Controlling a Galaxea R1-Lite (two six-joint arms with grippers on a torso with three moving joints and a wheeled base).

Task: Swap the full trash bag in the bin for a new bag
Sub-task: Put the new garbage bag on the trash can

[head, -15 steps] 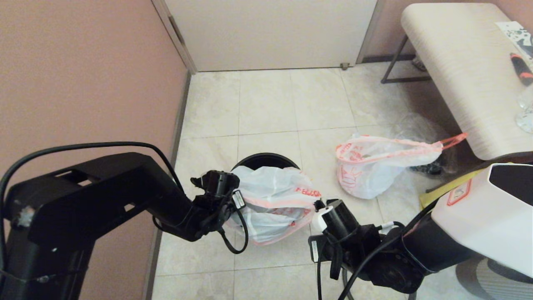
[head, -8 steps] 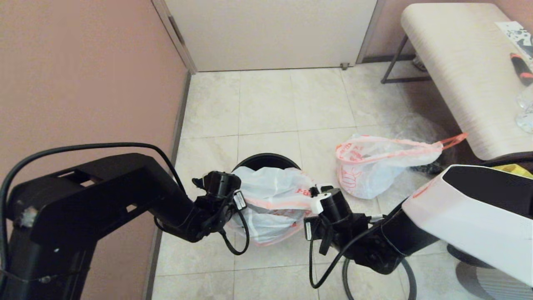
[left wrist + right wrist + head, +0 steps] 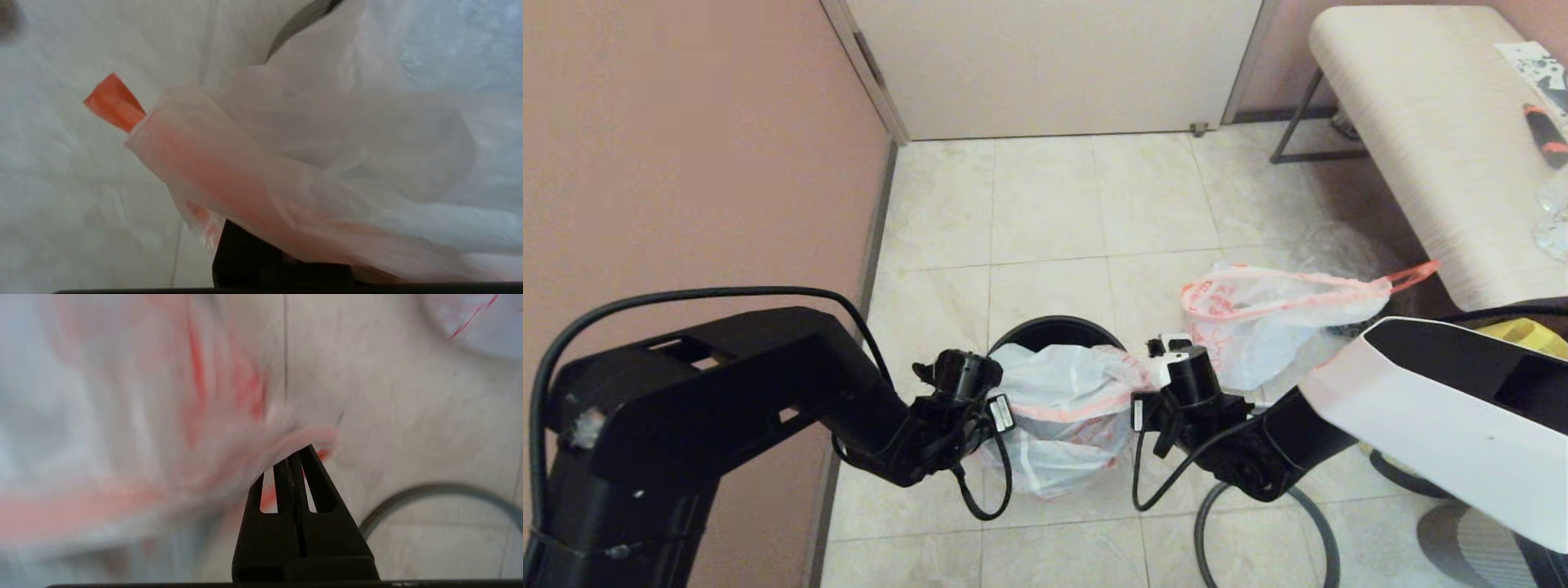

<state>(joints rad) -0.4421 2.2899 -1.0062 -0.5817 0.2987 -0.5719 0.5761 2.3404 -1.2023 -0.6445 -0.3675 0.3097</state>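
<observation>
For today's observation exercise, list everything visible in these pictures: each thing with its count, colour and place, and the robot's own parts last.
Bin: one, black, on the floor between the arms.
New bag: one, white with pink-orange hem, draped over the bin, held at both sides.
Full bag: one, white with orange print, on the floor right of the bin.
Hoop: one, dark grey, on the floor under the right arm.
Table: one, pale wood, far right.
Door: one, white, at the back.
Left gripper: black, shut on the new bag's hem.
Right gripper: black, shut on the new bag's edge.
</observation>
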